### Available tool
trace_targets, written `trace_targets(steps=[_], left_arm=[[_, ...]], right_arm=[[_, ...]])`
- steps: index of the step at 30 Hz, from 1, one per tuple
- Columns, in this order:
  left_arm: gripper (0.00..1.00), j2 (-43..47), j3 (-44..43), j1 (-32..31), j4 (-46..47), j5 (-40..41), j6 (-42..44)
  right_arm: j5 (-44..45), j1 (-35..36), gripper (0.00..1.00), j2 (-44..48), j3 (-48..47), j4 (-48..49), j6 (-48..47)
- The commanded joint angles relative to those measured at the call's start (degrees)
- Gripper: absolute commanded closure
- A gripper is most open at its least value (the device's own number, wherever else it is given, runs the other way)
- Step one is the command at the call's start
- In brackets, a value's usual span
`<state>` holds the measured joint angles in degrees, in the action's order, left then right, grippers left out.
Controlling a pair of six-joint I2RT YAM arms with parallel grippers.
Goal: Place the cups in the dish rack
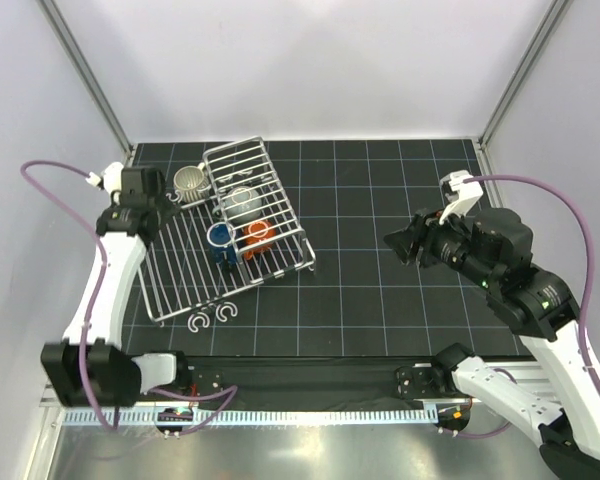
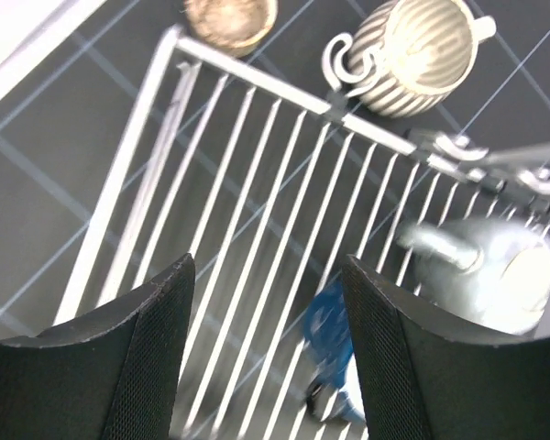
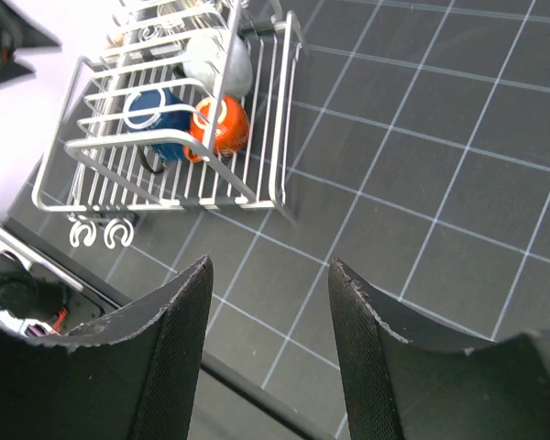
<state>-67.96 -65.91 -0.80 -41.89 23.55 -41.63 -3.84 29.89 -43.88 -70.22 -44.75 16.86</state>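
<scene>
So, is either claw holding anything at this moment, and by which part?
Nothing is held. The left claw hangs open and empty over the dish rack; the right claw is open and empty over the table.

Looks like a robotics lab cell: white panels on aluminium posts wall in a black gridded mat, with a mounting rail along its near edge.
</scene>
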Motion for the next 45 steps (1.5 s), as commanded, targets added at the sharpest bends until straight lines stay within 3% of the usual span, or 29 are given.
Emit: trace_targets(steps=[1,12,23,28,36,45], left_arm=[[0.36,-6.7,-6.4,0.6,4.6,-3.2,-3.3],[0.37,-28.9,-20.1,2.1,8.2,-2.3,-9.9],[0.36,-40.3,-25.9,2.9,15.8,-3.3,-9.8],[0.35,-44.0,-28.5,3.3,19.7,-2.7,-7.8],[0.40,-50.0,-35.6,3.4,16.8,-1.7,-2.6],[0.47,-51.6,-35.2,3.4,15.9,-1.6,1.3]], right_arm=[[-0.8,0.3,0.44,-1.5,-2.5,-1.0,-1.5],[1.3,-0.6,0.41,-9.6,-6.5,-2.5,-4.6],[-5.9,-3.0,0.40,-19.3,-10.7,-0.3,-4.6],[-6.7,-4.0,0.40,-21.1,-12.0,-1.2,-4.6],[-5.9,-6.1,0.40,-21.8,-12.1,-1.3,-4.1],[-5.8,-8.1,0.40,-21.2,-11.3,-1.1,-3.9]])
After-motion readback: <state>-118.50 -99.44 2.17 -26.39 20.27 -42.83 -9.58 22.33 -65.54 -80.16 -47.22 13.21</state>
